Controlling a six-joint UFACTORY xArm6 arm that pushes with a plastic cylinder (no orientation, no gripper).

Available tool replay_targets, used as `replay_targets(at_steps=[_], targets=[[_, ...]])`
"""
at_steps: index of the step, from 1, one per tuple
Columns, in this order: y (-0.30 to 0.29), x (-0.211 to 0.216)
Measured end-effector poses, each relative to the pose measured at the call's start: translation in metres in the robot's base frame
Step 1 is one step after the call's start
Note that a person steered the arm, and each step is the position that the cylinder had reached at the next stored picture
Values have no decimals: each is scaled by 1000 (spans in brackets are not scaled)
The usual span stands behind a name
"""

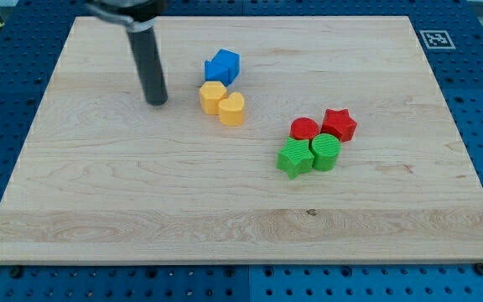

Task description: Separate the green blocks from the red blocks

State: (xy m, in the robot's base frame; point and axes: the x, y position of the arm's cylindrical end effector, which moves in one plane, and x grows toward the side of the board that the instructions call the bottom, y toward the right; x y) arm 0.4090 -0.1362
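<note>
The rod's tip [157,101] sits on the wooden board [99,210] up in the view's top-left part, with no pincer on this arm at all, just a straight dark rod, so nothing is held or clamped. The tip touches no block.

Nearest to it, out at 3 o'clock from the tip, is a yellow pair: one yellow block [212,96] that looks six-sided and a second yellow block [232,109] pressed against it at its 4 o'clock, shape hard to call. At 12 to 1 o'clock from that pair, just beside it, sit two blue blocks touching each other, one triangular and one cube-like.

Now the cluster that matters, well apart from the tip, off at its 4 o'clock, right of the board's centre. Four blocks packed tight: the red cylinder [304,129] and the red star [339,124] side by side on the far row, star at 3 o'clock of the cylinder. Directly at 6 o'clock of them, the green star-like block [294,158] and the green cylinder [326,152], touching each other and butted up against the reds. Green and red are still together.

A blue pegboard table [476,101] surrounds the board, with a black-and-white marker tag [436,39] at the board's top-right corner.
</note>
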Motion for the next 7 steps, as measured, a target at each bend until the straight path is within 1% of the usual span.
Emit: replay_targets(at_steps=[1, 2, 3, 5, 6, 7], targets=[[10, 67], [62, 107], [126, 109], [131, 86], [149, 82], [194, 81]])
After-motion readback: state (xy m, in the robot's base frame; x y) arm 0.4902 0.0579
